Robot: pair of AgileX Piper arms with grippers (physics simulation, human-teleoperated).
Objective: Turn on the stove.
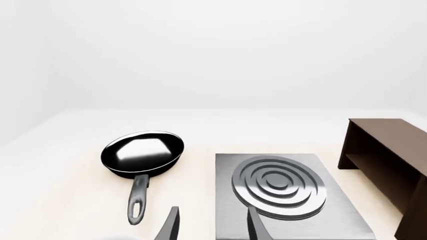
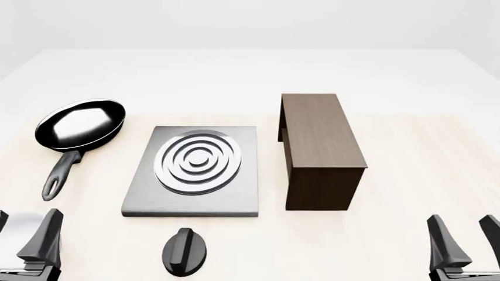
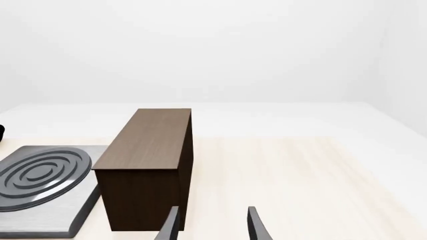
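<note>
The stove (image 2: 192, 171) is a flat grey metal plate with a silver ring burner (image 2: 198, 161), lying mid-table. Its separate black round knob (image 2: 186, 252) with a raised ridge sits on the table just in front of the plate. My left gripper (image 2: 23, 235) hangs open at the near left, well left of the knob. My right gripper (image 2: 466, 237) hangs open at the near right. In the left wrist view the stove (image 1: 288, 192) lies ahead of the open left gripper (image 1: 213, 225), which holds nothing. The right gripper (image 3: 212, 224) is also empty. The knob is out of both wrist views.
A black frying pan (image 2: 81, 124) with a long handle lies left of the stove. A dark brown wooden cabinet (image 2: 319, 149) stands right of it, close to the plate's edge. The cabinet (image 3: 150, 165) is ahead and a bit left of the right gripper.
</note>
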